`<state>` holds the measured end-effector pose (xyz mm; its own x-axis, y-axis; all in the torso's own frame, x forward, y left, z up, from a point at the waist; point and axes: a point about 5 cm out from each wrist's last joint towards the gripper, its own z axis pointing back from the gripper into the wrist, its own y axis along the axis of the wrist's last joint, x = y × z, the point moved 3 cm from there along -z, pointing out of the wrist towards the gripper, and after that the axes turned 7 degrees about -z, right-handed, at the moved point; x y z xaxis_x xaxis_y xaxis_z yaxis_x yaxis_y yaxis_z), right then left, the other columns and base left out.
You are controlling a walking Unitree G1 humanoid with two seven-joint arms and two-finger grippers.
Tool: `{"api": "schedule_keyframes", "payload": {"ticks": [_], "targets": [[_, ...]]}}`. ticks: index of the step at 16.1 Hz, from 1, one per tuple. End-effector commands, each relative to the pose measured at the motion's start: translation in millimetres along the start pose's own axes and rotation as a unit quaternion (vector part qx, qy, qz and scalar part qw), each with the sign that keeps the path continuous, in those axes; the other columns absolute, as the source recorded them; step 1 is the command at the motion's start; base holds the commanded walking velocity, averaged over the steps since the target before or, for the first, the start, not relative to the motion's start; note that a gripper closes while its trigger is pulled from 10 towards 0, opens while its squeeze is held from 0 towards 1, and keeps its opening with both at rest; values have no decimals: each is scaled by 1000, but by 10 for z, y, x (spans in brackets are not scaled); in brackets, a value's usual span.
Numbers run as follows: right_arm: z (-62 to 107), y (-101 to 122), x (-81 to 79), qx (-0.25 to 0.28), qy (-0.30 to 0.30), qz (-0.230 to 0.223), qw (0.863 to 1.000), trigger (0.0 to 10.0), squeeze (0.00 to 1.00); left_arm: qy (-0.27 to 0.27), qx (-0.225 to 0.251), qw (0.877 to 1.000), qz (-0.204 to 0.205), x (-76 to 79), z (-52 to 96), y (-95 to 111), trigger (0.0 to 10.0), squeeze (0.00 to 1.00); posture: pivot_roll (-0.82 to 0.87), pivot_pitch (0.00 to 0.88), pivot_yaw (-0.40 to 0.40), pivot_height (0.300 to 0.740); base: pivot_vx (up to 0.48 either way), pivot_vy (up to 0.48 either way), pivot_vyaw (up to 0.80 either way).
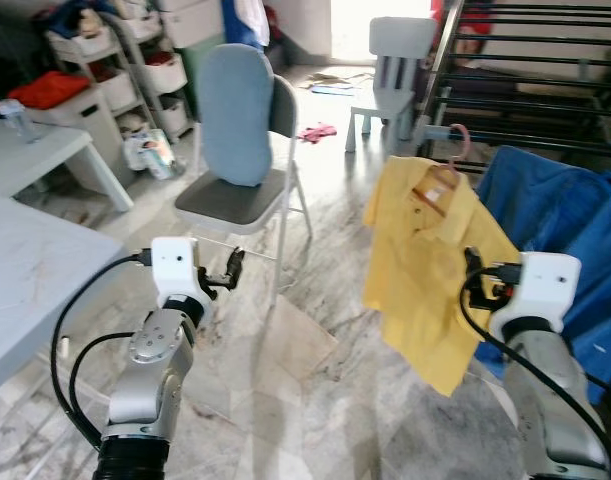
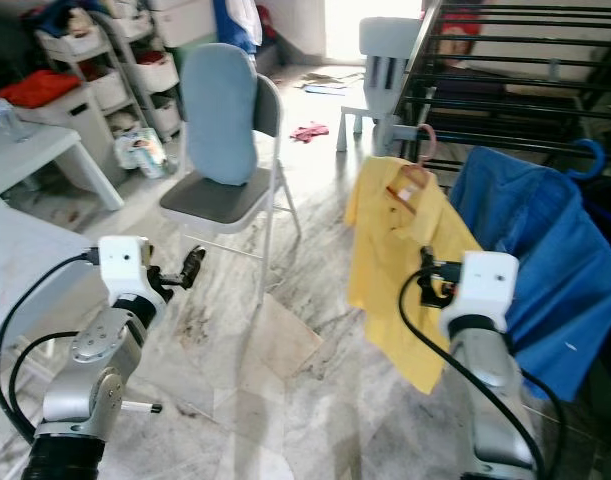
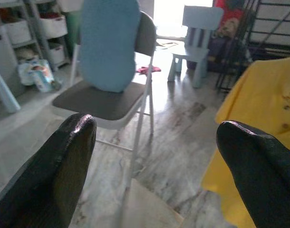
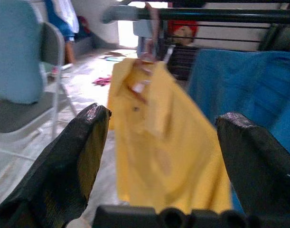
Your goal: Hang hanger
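A yellow shirt [image 1: 430, 260] hangs on a pink hanger [image 1: 453, 145], slightly blurred in the right wrist view. The hanger's hook [image 4: 152, 23] sits over the black rail [image 4: 216, 14] of a drying rack. My right gripper [image 1: 475, 272] is raised just in front of the shirt's lower right side. It is open, and its fingers [image 4: 83, 156] stand wide apart with nothing between them. My left gripper [image 1: 231, 268] is held up on the left, away from the shirt. It is open and empty, and points toward a folding chair [image 1: 235, 195].
A blue garment [image 1: 560, 215] hangs on the same rack right of the yellow shirt. The grey chair carries a blue cushion [image 1: 235, 110]. A white table [image 1: 25, 270] stands at my left, shelves with bins [image 1: 115, 70] behind it. A small white chair [image 1: 390, 75] stands far back.
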<state>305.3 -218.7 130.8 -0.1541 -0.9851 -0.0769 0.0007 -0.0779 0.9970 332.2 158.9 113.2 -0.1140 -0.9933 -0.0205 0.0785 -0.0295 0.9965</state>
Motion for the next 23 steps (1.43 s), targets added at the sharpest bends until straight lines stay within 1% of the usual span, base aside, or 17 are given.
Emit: {"api": "schedule_keyframes", "payload": {"ticks": [1,2,4,6,7,8,9,10,12,13,15,16,17,18,20,21,23], "targets": [[15,-88,10,-21,-6,12,1000,10000,0,24,-13,1000,1,-103,61,-70,10000,0,-96,0,108,740,0,0,0],[58,-140,47,-28,-12,21,999,10000,0,36,-35,999,17,-157,167,-197,10000,0,-93,0,103,740,0,0,0],[99,-172,67,-35,-9,17,999,10000,0,41,-48,998,16,-188,297,-296,10000,0,-85,0,91,740,0,0,0],[122,-211,48,-46,-1,29,999,10000,0,39,-75,996,26,-208,500,-458,10000,0,-56,0,20,740,0,0,0],[121,-238,21,-54,6,32,998,10000,0,29,-87,996,21,-196,576,-523,10000,0,-59,0,-16,740,0,0,0],[85,-196,-61,-52,28,46,997,10000,0,-2,-77,997,1,-126,593,-465,10000,0,-78,0,-27,740,0,0,0],[57,-152,-90,-46,34,49,997,10000,0,-12,-64,998,-6,-98,566,-398,10000,0,-87,0,-24,740,0,0,0],[-63,-88,-174,-24,27,40,999,10000,0,-23,-32,999,-11,-24,442,-269,10000,0,-83,0,-3,740,0,0,0],[-88,-79,-212,-18,23,30,999,10000,0,-12,-37,999,14,-23,421,-248,10000,0,-74,0,18,740,0,0,0],[-87,-55,-218,-12,19,27,999,10000,0,-18,-31,999,9,-22,412,-195,10000,0,-71,0,34,740,0,0,0],[-50,-95,-134,-12,-1,24,1000,10000,0,-17,-24,1000,1,-46,370,-169,10000,0,-74,0,54,740,0,0,0],[-12,-128,-70,-15,-11,23,1000,10000,0,-4,-30,999,10,-85,343,-205,10000,0,-82,0,69,740,0,0,0],[1,-136,-54,-15,-13,24,1000,10000,0,1,-32,999,13,-98,334,-217,10000,0,-82,0,69,740,0,0,0],[22,-126,-18,-10,-13,35,999,10000,0,11,-35,999,19,-109,319,-232,10000,0,-92,0,77,740,0,0,0],[-14,-112,39,-8,-15,43,999,10000,0,30,-34,999,30,-122,285,-231,10000,0,-90,0,77,740,0,0,0],[-40,-99,39,-7,-12,46,999,10000,0,35,-30,998,32,-123,282,-218,10000,0,-78,0,43,740,0,0,0],[-144,-62,-75,-6,20,52,998,10000,0,48,-23,998,39,-121,332,-205,10000,0,-61,0,6,740,0,0,0]]}}
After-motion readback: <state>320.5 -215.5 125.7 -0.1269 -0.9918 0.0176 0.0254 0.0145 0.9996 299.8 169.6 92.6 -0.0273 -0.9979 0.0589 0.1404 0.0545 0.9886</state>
